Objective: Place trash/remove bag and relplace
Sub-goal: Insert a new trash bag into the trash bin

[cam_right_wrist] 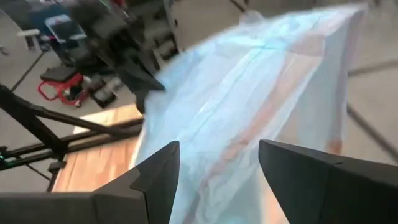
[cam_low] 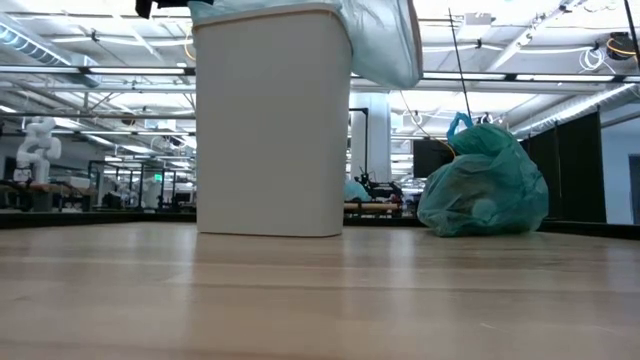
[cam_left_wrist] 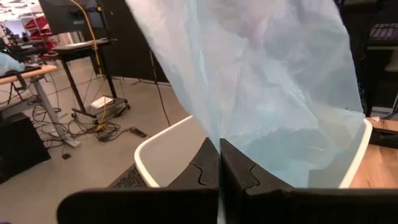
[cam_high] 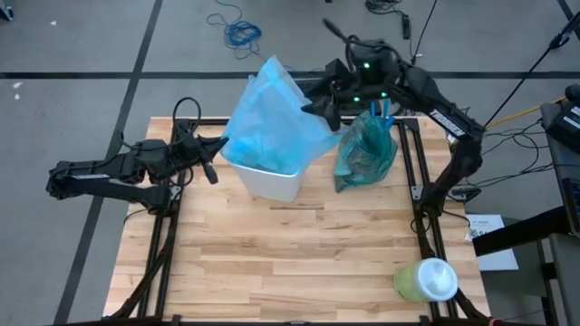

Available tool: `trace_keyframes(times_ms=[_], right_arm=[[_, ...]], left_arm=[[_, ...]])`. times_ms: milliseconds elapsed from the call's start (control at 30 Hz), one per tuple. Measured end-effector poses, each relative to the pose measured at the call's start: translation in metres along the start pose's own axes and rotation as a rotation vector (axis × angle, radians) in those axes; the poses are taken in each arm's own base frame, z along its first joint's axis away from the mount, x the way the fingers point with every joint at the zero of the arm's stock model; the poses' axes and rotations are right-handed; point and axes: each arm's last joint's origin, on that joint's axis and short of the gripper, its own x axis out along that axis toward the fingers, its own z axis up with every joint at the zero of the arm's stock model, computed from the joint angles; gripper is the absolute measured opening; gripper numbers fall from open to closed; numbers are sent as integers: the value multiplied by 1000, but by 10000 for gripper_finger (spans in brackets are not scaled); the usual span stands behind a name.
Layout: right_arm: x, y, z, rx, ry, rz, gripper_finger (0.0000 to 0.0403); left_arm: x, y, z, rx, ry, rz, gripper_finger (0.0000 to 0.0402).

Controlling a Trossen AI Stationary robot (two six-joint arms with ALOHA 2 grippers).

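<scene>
Bin (cam_high: 269,178) sits center frame, sky-blue bag (cam_high: 272,118) draped over it; left gripper (cam_high: 214,156) pinches its edge, right gripper (cam_high: 319,109) spread apart beside it, upper right.

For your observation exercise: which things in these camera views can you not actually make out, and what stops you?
- Inside of the white bin: hidden in the high view by the sky-blue bag.
- Contents of the tied teal bag: its crumpled plastic hides them in the low view.

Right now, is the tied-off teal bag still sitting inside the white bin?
No, the teal bag sits on the table beside the white bin, which has the pale blue bag draped over it.
</scene>
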Motion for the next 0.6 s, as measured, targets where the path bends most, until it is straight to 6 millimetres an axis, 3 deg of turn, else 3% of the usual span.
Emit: trace_keyframes(times_ms=[233,500,600], right_arm=[[14,4,-7,61,60,32,213],[-30,7,0,117,-7,-100,213],[-28,3,-7,205,65,-58,213]], left_arm=[[0,0,-1,5,8,-9,0],[0,-1,-2,13,21,-13,0],[0,-1,-2,12,21,-13,0]])
